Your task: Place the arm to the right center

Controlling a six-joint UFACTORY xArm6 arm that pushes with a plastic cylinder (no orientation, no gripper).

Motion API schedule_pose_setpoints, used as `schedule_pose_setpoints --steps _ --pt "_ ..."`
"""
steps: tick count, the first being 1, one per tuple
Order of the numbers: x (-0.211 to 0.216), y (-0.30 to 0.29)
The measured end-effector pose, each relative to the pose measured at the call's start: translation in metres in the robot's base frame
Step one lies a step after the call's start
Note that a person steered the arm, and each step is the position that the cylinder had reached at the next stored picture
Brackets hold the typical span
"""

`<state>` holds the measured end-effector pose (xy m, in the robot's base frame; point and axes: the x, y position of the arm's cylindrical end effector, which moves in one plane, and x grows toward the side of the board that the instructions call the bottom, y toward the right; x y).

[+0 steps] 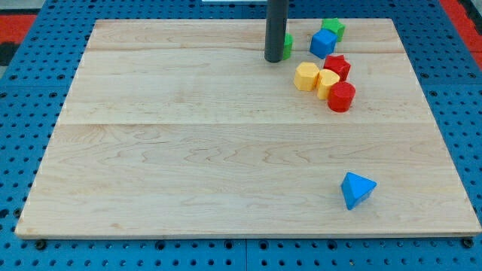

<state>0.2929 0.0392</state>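
Note:
My tip (273,59) rests on the wooden board (188,150) near the view's top, a little right of the middle. A green block (288,46) is half hidden right behind the rod. To the tip's right lie a blue cube (322,44), a green star-shaped block (332,28), a red star-shaped block (337,66), two yellow blocks (306,76) (327,83) and a red cylinder (341,97). A blue triangular block (355,190) lies alone at the lower right.
The board sits on a blue pegboard surface (30,113). Red areas show in the view's top corners (15,22).

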Motion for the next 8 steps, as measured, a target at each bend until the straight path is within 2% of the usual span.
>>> schedule_pose_setpoints --steps 1,2,3,4,5,6,7,8 --pt "-0.017 -0.047" --pt "-0.021 0.038" --pt "-0.024 0.064" --pt "-0.015 -0.015" --pt "0.076 -0.054" --pt "0.169 -0.010" --pt "0.181 0.084" --pt "0.179 0.141"
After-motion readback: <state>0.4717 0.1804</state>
